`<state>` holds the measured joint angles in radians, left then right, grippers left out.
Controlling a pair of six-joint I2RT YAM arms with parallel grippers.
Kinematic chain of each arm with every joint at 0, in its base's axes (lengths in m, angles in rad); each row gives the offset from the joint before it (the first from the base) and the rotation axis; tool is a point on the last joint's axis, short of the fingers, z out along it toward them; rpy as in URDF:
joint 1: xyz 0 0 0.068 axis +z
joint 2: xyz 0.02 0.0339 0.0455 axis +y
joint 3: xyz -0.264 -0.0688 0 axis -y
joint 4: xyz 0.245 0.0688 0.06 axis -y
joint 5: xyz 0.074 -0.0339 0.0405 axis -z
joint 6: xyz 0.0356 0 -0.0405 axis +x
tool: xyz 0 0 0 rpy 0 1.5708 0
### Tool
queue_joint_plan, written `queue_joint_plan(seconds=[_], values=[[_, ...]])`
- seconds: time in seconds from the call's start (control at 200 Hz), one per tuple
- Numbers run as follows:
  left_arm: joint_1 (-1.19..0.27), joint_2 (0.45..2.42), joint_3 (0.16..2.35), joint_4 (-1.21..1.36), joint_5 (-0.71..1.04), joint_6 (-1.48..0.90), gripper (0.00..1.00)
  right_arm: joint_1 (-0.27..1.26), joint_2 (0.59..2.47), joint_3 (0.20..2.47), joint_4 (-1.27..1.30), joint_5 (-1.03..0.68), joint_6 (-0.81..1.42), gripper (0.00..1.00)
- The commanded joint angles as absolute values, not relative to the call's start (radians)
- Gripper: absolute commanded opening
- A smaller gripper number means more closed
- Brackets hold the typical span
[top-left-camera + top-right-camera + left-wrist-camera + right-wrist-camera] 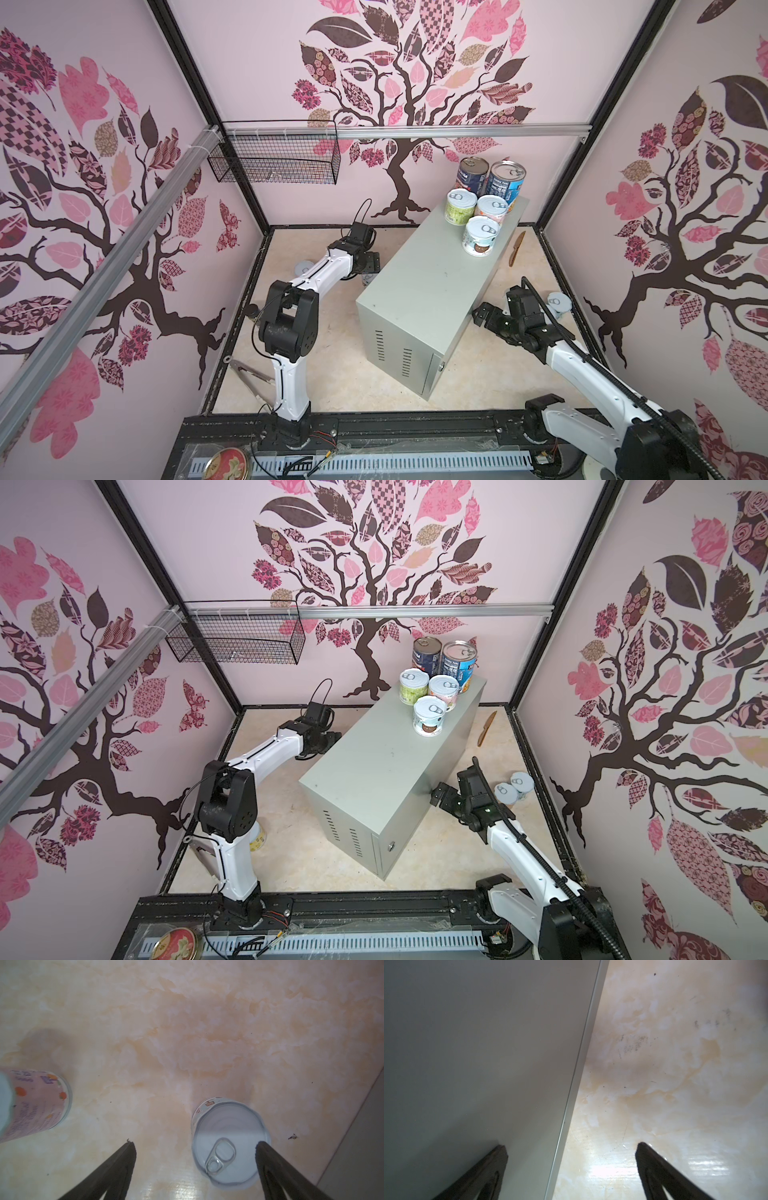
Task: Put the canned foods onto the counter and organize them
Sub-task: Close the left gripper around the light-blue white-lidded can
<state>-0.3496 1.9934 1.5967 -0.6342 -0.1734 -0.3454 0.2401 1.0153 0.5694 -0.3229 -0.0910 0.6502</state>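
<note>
Marbled beige floor (pixel 328 345), tree-mural walls (pixel 257 83). We see five cans (pixel 481 235) on counter (pixel 432 291) beyond right gripper (pixel 571 1145), spread wide; left gripper (pixel 195 1144) spread over a floor can (pixel 228 1126); pink can (pixel 37 1103) beside it cropped.

The light grey counter (pixel 432 291) is carrying 2 dark blue cans (pixel 505 185), a green can (pixel 460 210), a pink can (pixel 491 212) and a pale blue-and-white can (pixel 481 239), all showing silver lids.
</note>
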Motion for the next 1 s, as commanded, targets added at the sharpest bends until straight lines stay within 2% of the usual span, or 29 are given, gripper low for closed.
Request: queue_joint_plan(seconds=[0.0, 0.33, 0.995], values=[[-0.354, 2.037, 1.656, -0.64, -0.136, -0.336, 0.95, 0.245, 1.0, 0.631, -0.304, -0.122, 0.63, 1.0], [-0.354, 2.068, 1.718, -0.625, -0.077, -0.339, 0.98, 0.245, 1.006, 0.677, -0.373, -0.089, 0.631, 1.0], [-0.366, 2.15, 1.732, -0.637, -0.129, -0.319, 0.98, 0.245, 1.04, 0.678, -0.36, -0.103, 0.668, 1.0]])
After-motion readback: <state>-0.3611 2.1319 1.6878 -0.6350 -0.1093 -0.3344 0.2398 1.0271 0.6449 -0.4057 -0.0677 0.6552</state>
